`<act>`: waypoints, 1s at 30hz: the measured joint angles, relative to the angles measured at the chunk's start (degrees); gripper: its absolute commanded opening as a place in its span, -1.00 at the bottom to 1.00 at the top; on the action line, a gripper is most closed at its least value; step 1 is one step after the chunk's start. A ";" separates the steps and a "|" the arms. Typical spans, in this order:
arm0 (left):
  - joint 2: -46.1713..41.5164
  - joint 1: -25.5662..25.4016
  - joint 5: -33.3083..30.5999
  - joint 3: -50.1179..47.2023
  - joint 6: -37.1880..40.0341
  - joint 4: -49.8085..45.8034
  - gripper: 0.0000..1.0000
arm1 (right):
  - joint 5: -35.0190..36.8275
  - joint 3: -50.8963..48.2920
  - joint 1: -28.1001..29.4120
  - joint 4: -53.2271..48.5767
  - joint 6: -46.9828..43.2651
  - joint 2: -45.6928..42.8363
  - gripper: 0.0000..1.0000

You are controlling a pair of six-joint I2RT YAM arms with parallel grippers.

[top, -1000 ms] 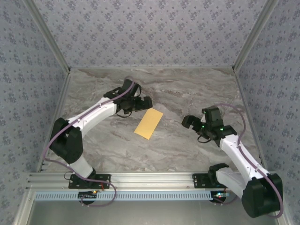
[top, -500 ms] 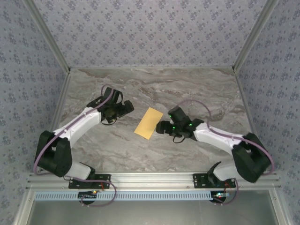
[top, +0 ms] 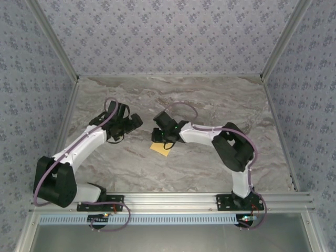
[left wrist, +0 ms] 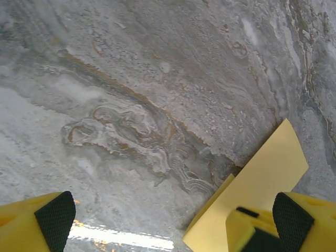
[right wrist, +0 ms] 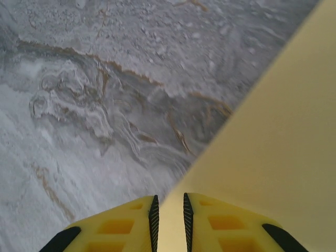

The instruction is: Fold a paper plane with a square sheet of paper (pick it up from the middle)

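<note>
The paper (top: 160, 148) lies near the middle of the counter (top: 210, 100). The right gripper (right wrist: 168, 210) is over its edge, fingers nearly together, not pinching it. The left gripper (left wrist: 173, 223) hangs spread wide just beside the paper's left side.

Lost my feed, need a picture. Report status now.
Left gripper wide open, holding nothing. Right gripper nearly closed over the paper edge, holding nothing. Sheet lies on the table beneath it. No obstacle seen.
</note>
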 measured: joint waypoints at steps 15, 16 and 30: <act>-0.48 1.14 3.61 -0.42 1.53 0.46 0.98 | -3.15 -1.66 -0.39 -1.42 -7.08 1.77 -0.56; -0.44 1.14 4.35 -0.42 1.60 0.63 0.98 | -3.67 -3.32 -0.37 -1.22 -8.44 0.72 -0.55; 4.22 -4.09 15.41 -2.71 3.06 9.53 0.40 | -5.79 -23.08 -1.49 -5.57 -15.21 -21.42 -0.08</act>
